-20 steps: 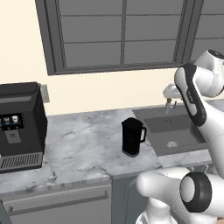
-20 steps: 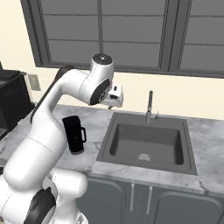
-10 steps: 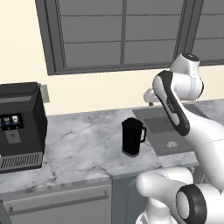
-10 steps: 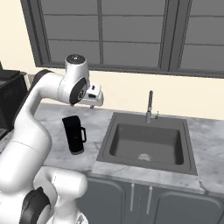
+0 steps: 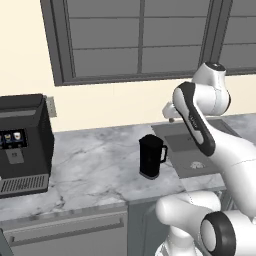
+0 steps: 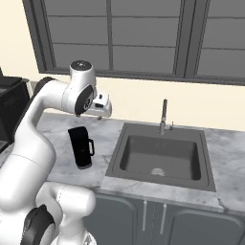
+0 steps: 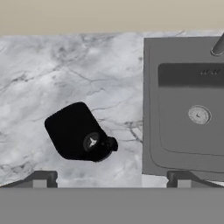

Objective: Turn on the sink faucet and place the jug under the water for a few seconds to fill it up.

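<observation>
The black jug (image 5: 151,156) (image 6: 81,147) stands upright on the grey marble counter, left of the sink (image 6: 115,165) (image 5: 182,155). Seen from above in the hand view, the jug (image 7: 78,132) lies just ahead of my fingertips, its handle pointing toward the sink (image 7: 151,131). My gripper (image 6: 99,116) (image 5: 170,119) (image 7: 111,180) hovers high over the counter on the sink side of the jug, open and holding nothing. The dark faucet (image 6: 163,117) (image 7: 217,46) rises behind the basin. No water stream shows below its nozzle.
A boxy black coffee machine (image 5: 22,142) (image 6: 9,103) stands at the far left of the counter, with a wall socket (image 5: 50,106) beside it. A dark-framed window runs along the wall behind. The counter's front edge is near the jug.
My arm has swung left, away from the faucet, to a spot above the counter near the jug. The jug has not moved.
</observation>
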Controlling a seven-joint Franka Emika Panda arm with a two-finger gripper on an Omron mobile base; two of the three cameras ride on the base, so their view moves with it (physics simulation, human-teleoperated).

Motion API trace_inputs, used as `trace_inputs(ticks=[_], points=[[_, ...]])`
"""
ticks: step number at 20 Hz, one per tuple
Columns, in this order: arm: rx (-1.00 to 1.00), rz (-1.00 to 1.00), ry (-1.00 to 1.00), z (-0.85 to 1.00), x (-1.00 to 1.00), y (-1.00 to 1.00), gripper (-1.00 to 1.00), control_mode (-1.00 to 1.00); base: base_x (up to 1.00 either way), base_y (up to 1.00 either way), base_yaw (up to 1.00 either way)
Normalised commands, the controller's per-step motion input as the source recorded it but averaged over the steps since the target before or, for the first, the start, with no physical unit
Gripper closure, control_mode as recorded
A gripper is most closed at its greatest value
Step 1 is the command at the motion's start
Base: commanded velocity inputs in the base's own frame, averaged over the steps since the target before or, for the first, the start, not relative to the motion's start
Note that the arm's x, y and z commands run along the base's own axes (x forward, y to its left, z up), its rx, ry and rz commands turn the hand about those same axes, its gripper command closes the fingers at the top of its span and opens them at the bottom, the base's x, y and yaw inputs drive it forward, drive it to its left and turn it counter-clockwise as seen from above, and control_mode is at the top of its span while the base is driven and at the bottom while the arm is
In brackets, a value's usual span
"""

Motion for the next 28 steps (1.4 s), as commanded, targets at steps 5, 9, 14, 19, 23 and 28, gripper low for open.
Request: trace_inputs(ticks=[5,9,14,19,23,28], points=[[0.0,0.0,0.02,-0.01,0.0,-0.17,-1.0,-1.0,0.0,0.0,0.0],[0.04,0.0,-0.02,0.0,-0.02,-0.4,-1.0,-1.0,0.0,0.0,0.0],[0.0,0.0,0.0,0.0,0.0,0.0,-1.0,1.0,-0.01,-0.91,0.0],[0.0,0.0,0.0,0.0,0.0,0.0,-1.0,1.0,0.0,-0.82,0.03],[0.0,0.0,0.0,0.0,0.0,0.0,-1.0,1.0,0.0,-0.21,0.06],[0.0,0.0,0.0,0.0,0.0,0.0,-1.0,1.0,0.0,-0.03,0.04]])
